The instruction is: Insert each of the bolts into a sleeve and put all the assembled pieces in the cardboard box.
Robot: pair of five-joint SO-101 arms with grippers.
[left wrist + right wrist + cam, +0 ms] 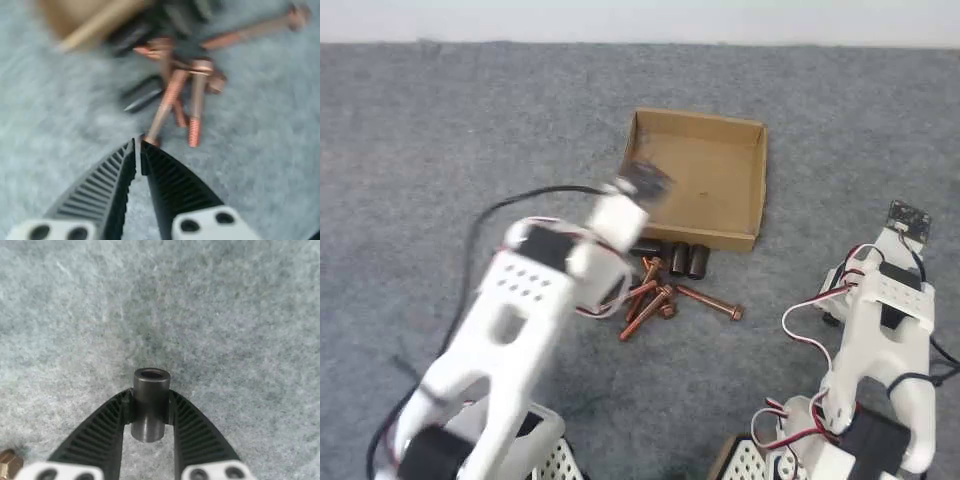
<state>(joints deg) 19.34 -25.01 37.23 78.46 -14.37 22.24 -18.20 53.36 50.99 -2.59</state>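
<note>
Between ribbed right fingers [100, 435]: smooth dark tubular sleeve [150, 405].

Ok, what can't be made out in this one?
Bolts, high view: the left arm covers part of the pile, so no sure count.
Sleeves and cardboard box, left wrist view: too blurred for detail.
Bolt head, right wrist view: cut off by the edge, near the right gripper holding a sleeve.

Bright, even light — soft, faint shadows.
</note>
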